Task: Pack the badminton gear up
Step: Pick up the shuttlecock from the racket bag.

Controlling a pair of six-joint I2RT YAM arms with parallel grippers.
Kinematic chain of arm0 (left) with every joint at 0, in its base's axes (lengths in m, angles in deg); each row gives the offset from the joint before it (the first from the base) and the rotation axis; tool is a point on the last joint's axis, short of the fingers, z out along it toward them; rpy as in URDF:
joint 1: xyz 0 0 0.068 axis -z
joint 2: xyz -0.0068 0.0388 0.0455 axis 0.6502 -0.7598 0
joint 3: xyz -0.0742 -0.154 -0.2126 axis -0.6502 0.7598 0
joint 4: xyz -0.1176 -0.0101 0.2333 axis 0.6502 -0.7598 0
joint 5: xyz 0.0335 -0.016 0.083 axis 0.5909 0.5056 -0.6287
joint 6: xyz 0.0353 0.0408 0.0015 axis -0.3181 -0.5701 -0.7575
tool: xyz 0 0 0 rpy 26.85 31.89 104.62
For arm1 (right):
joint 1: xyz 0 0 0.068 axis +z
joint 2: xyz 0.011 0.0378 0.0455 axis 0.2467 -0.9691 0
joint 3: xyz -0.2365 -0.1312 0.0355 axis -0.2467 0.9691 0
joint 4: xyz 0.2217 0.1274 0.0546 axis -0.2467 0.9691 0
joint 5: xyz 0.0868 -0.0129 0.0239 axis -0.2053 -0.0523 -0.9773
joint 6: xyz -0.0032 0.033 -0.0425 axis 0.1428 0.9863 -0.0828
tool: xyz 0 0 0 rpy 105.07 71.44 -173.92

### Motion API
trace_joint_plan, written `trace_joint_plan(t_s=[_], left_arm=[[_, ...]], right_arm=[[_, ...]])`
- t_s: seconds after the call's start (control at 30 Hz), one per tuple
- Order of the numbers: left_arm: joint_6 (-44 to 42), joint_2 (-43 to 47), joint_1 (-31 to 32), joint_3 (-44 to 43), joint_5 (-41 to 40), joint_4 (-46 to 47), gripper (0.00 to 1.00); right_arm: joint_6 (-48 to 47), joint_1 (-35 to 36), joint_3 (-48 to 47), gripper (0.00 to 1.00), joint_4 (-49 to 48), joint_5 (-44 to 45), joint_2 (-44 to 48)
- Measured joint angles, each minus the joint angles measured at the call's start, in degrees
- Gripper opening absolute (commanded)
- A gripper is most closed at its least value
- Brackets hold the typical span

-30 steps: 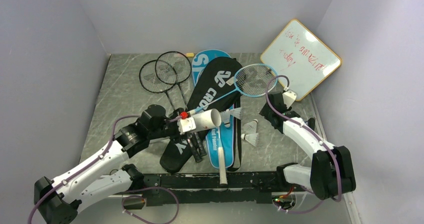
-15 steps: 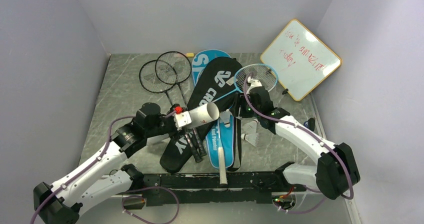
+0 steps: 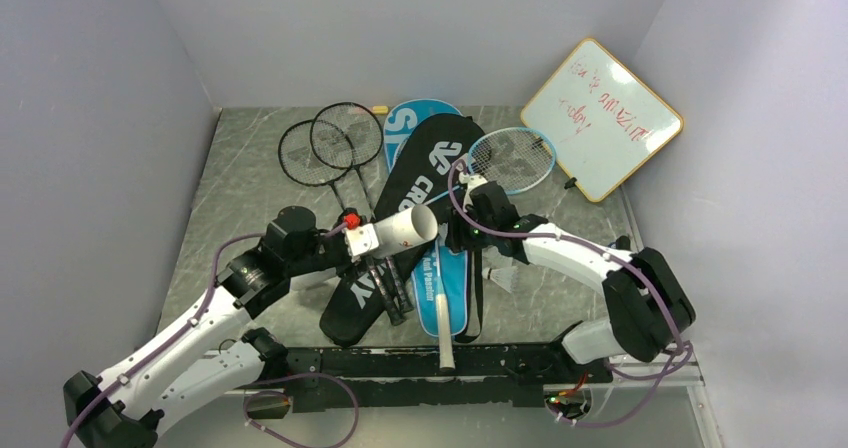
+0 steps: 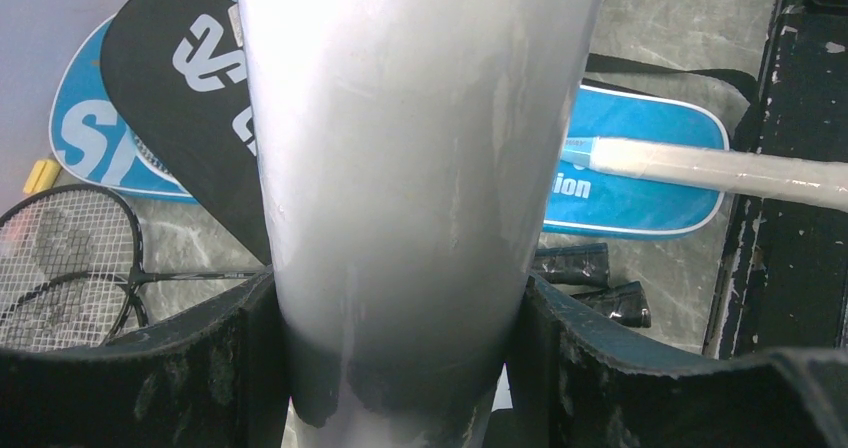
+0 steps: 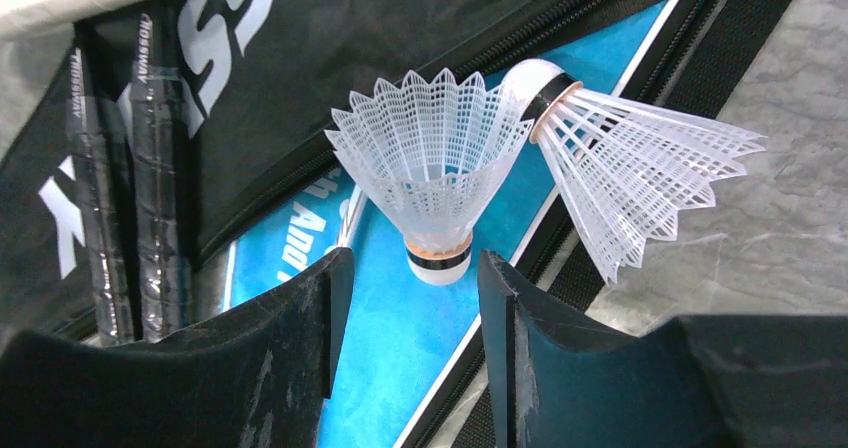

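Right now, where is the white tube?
In the top view, the white tube is left of centre, clamped in the left gripper and held above the black racket cover, its open end facing the right arm.

Left wrist view: the tube [image 4: 420, 148] runs past the upper edge, so we lose its mouth. Top view: we cannot read the small red writing on the whiteboard [image 3: 603, 118].

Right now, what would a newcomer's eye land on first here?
The white tube, gripped mid-table by the left fingers, over the black racket cover. Next, two white shuttlecocks on the blue cover, the right fingers open either side of one. Far right, a whiteboard with red writing.
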Motion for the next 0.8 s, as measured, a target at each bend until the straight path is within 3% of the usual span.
trace_joint_plan(t_s=[0.33, 0.6, 0.8], left_arm=[[0.0, 0.0, -0.3, 0.0, 1.9, 0.1, 0.17], [0.0, 0.0, -0.5, 0.0, 3.7, 0.2, 0.17], [0.0, 2.3, -0.6, 1.2, 8.5, 2.4, 0.17]], right_arm=[[-0.5, 2.3, -1.3, 0.49, -0.5, 4.3, -6.3], [-0.6, 3.3, -2.2, 0.31, -1.4, 6.1, -8.6], [-0.5, 3.4, -2.0, 0.30, -2.2, 7.0, -6.4]])
